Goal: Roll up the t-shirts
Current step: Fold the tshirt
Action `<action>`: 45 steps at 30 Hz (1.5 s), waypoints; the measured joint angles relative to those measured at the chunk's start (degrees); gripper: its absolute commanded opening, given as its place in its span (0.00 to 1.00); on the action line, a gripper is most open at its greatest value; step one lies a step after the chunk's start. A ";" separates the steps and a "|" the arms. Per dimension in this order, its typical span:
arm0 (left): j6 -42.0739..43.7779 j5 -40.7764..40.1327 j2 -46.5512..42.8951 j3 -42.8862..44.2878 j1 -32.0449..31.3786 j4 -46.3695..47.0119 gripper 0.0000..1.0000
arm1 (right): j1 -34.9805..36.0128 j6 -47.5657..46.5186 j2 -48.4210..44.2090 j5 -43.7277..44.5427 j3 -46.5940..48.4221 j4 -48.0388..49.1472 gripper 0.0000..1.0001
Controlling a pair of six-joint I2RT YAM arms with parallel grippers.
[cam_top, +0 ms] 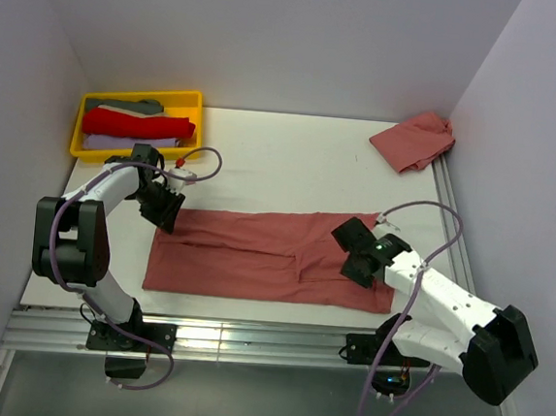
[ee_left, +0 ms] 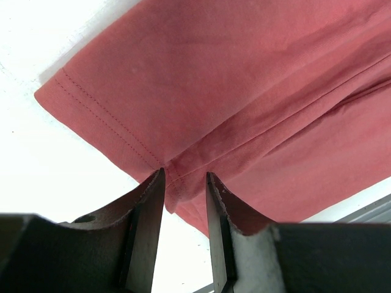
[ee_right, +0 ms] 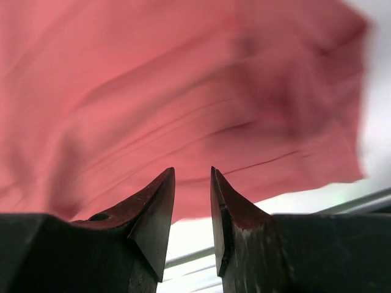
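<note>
I count two dusty salmon-red tees on the table (cam_top: 291, 170). The folded t-shirt (cam_top: 254, 255) lies flat along the near edge as a long strip, and the crumpled t-shirt (cam_top: 415, 142) sits in the far right corner. The left fingers (ee_left: 149, 201) stand partly apart at the strip's hem; I can't tell whether they pinch it. The right fingers (ee_right: 156, 201) hang parted and empty over its other end. One yellow tray (cam_top: 197, 123) sits far left.

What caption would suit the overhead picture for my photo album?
The left gripper and right gripper poised at opposite ends of a t-shirt folded into a long strip.
</note>
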 measured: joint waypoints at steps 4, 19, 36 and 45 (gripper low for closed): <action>0.26 0.17 0.00 0.00 0.00 -0.11 0.39 | -7.15 -0.13 -2.32 0.00 -6.27 1.64 0.44; 0.37 0.61 0.00 0.00 -0.07 -0.24 0.39 | -16.70 -2.40 -3.39 0.00 -9.66 10.95 0.49; 0.37 0.59 0.00 -0.02 -0.07 -0.24 0.39 | -16.92 -2.95 -4.07 -1.84 -11.02 12.46 0.12; 0.39 0.59 0.00 -0.02 -0.07 -0.26 0.38 | -16.92 -3.10 -11.15 -2.29 -7.76 5.90 0.12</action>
